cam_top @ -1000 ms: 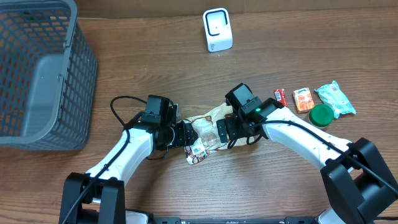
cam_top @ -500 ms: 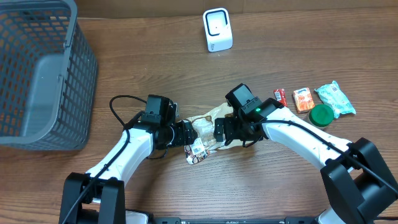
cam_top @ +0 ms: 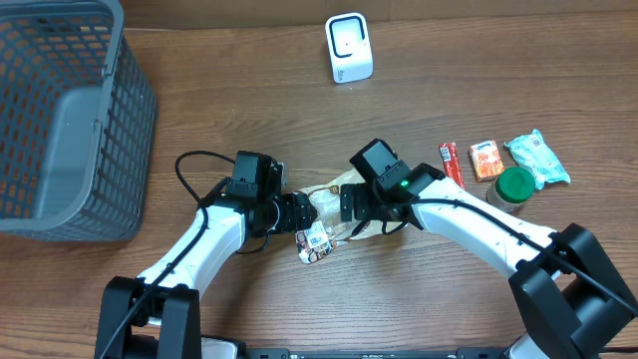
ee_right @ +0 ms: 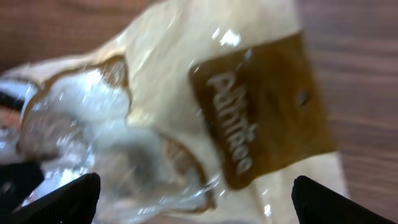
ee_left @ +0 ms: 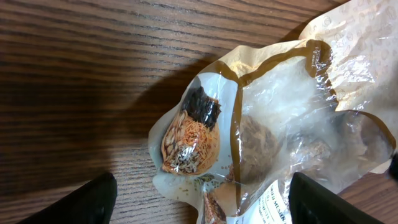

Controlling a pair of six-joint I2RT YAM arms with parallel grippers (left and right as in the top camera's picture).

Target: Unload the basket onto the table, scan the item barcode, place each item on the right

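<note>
The item is a crinkled clear-and-tan snack bag (cam_top: 319, 237) lying on the wooden table between both arms. In the left wrist view the bag (ee_left: 249, 124) shows a food picture and a white printed label at its lower edge. My left gripper (ee_left: 202, 208) is open, its dark fingertips (ee_left: 93, 199) standing wide on either side of the bag's end. My right gripper (ee_right: 196, 202) is open too, hovering over the bag's (ee_right: 249, 118) brown-banded top, which looks blurred. The white barcode scanner (cam_top: 349, 47) stands at the back of the table. No barcode is plainly readable.
A grey mesh basket (cam_top: 60, 120) fills the far left. At the right lie a red packet (cam_top: 450, 158), an orange packet (cam_top: 485, 160), a pale green packet (cam_top: 538, 158) and a green lid (cam_top: 515, 184). Black cable loops (cam_top: 189, 165) beside the left arm.
My right arm has slid left, further over the bag. The left jaws have spread slightly wider. The bag has stayed in place.
</note>
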